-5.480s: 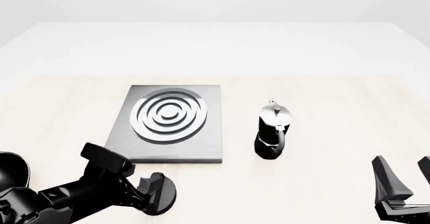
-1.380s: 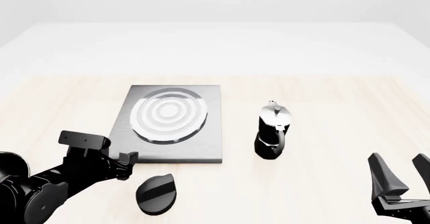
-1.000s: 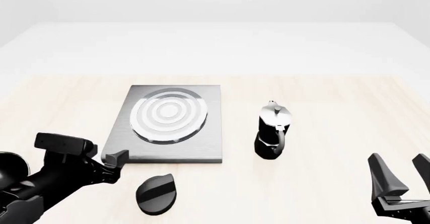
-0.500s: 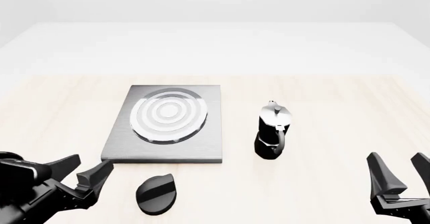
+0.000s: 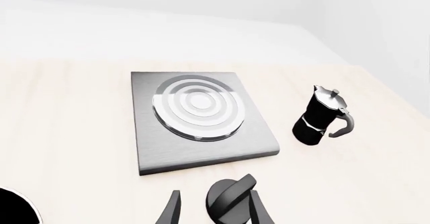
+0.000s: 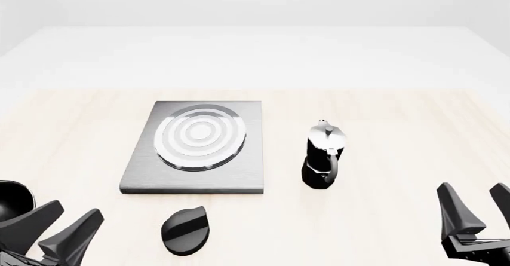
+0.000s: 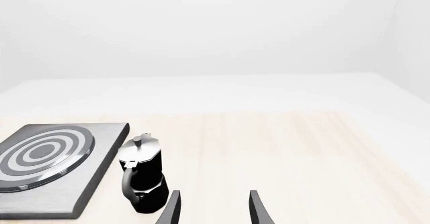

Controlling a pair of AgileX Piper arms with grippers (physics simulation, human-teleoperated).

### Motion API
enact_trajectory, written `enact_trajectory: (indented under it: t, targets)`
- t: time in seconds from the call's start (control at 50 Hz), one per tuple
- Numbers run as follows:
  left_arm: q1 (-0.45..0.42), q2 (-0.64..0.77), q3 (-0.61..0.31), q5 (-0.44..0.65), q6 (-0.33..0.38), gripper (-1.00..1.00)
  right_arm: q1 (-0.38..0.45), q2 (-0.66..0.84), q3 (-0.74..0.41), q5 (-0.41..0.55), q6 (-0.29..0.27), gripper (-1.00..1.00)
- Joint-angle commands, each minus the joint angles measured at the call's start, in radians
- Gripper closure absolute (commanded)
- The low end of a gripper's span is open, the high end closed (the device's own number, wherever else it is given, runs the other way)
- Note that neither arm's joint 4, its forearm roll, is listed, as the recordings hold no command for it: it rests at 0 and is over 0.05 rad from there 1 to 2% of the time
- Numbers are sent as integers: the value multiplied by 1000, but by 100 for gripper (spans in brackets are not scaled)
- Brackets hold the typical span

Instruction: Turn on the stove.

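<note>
Both grippers sit at the near edge with fingers spread and nothing between them: the left gripper at the near left corner, the right gripper at the near right. One black oval knob lies on the table just right of the left gripper, apart from its fingers; in the left wrist view the knob shows beyond the parted fingertips. Farther out lies one stove, a flat grey slab with one ringed burner, ahead of the left gripper and just beyond the knob. One moka pot stands upright right of the stove, well apart from the right gripper.
</note>
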Motion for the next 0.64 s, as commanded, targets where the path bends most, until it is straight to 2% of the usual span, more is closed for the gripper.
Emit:
enact_trajectory:
  t: [0.02, 0.34, 0.48, 0.52, 0.64]
  targets:
    - [-1, -70, -5, 38, 44, -100, 3, -12, 0, 9, 0, -100]
    - [19, -70, 14, 17, 71, -100, 4, -15, 0, 13, 2, -100]
    - [37, -70, -12, 45, 73, -100, 4, -8, 0, 6, 0, -100]
    - [60, -70, -30, 58, 93, -100, 4, -4, 0, 4, 1, -100]
    - [113, -70, -39, 64, 94, -100, 6, 10, 0, -6, 2, -100]
